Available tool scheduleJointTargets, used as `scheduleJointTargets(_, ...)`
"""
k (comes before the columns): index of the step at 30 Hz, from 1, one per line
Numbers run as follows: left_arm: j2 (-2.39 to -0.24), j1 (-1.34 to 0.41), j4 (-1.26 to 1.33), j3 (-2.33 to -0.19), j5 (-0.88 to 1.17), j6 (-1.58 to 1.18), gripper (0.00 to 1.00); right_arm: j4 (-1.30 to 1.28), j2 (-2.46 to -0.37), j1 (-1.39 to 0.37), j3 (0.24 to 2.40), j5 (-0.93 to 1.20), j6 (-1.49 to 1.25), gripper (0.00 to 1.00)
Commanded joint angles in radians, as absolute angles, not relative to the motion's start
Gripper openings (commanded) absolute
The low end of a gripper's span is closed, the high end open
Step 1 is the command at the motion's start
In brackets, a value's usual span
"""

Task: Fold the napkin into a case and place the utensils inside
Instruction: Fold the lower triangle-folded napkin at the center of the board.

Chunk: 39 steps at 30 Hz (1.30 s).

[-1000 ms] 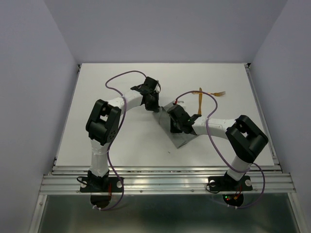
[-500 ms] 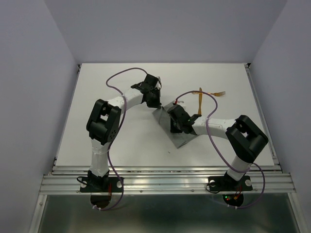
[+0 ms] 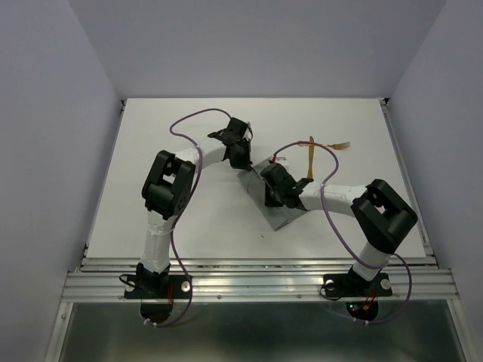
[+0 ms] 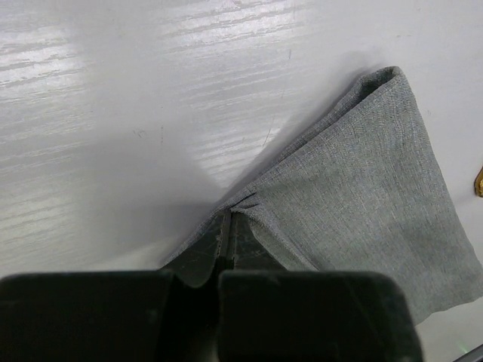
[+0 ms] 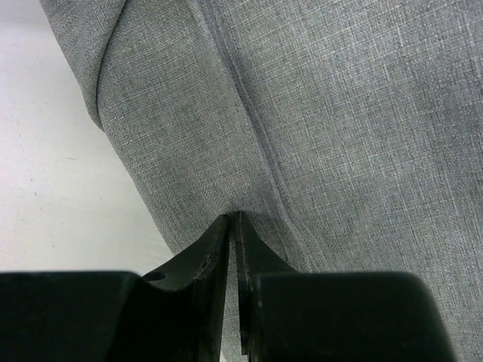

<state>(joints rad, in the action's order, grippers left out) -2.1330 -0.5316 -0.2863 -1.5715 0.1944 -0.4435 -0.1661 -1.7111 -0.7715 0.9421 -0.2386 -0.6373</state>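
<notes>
Looking at top view: grey napkin (image 3: 281, 217) lies mid-counter (image 3: 181, 219) as a slanted, partly folded strip, w/ both arms bent over it. Left gripper (image 3: 244, 167) is at its far end, right gripper (image 3: 269, 202) nearer the middle. Utensils (image 3: 312, 157), fork incl., sit just beyond on the right, outside the cloth.

Left wrist view: jaws pressed together, pinching a puckered napkin corner; a folded edge runs off diagonally.

Right wrist view: jaws nearly closed, nipping a ridge of cloth.

Est. progress: folding underway, case not finished, utensils not yet loaded.
</notes>
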Motion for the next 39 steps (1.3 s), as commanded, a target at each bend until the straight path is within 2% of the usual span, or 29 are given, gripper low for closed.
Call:
scheduleJointTargets(1, -2.143, -0.528, -0.282, -1.6, 0.192, -0.445, 0.0, -0.163, -1.661, -0.77, 0.916, -0.242, -0.649, 0.13)
scheduleJointTargets(7, -2.128, -0.528, -0.281, -1.578, 0.172, -0.451, 0.0, -0.199, -1.571, -0.77, 0.911, -0.293, -0.647, 0.15)
scheduleJointTargets(16, -2.072, -0.526, -0.288, -1.494, 0.103, -0.476, 0.0, -0.268, -1.49, -0.77, 0.801, -0.223, -0.698, 0.14)
scheduleJointTargets(23, -2.01, -0.526, -0.27, -1.411, 0.104, -0.491, 0.0, -0.276, -1.488, -0.77, 0.704, -0.256, -0.715, 0.14)
scheduleJointTargets(32, -1.985, -0.526, -0.282, -1.388, 0.094, -0.48, 0.0, -0.244, -1.543, -0.77, 0.695, -0.261, -0.686, 0.14)
scheduleJointTargets(39, -1.887, -0.526, -0.284, -1.26, 0.066, -0.465, 0.0, -0.14, -1.462, -0.77, 0.635, -0.114, -0.569, 0.14)
